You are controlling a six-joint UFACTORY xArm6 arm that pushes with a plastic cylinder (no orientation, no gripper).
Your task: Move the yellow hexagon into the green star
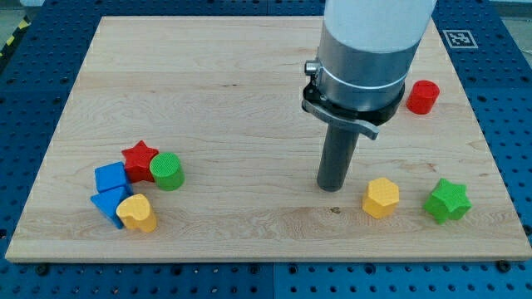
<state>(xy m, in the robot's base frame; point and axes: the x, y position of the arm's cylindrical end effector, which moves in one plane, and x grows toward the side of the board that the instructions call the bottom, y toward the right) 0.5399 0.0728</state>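
1. The job looks unfinished: the yellow hexagon point(381, 198) and the green star point(448, 200) sit near each other at the view's lower right of the wooden counter point(224, 91), a strip of bare wood between them, not touching.
2. My tip point(332, 188) stands just to the view's left of the hexagon, apart from it by a narrow gap; whether it rests on the wood cannot quite be judged from this angle.
3. The tool is a plain dark rod and grasps nothing.
4. What appears left: a short push toward the view's right.
5. The hexagon is a squat, flat-topped yellow block, upright, with clean facets.
6. Far off at the view's left cluster a red star point(140, 159), green cylinder point(167, 171), two blue blocks point(110, 190) and a yellow heart point(136, 213); a red cylinder point(423, 96) sits at upper right.
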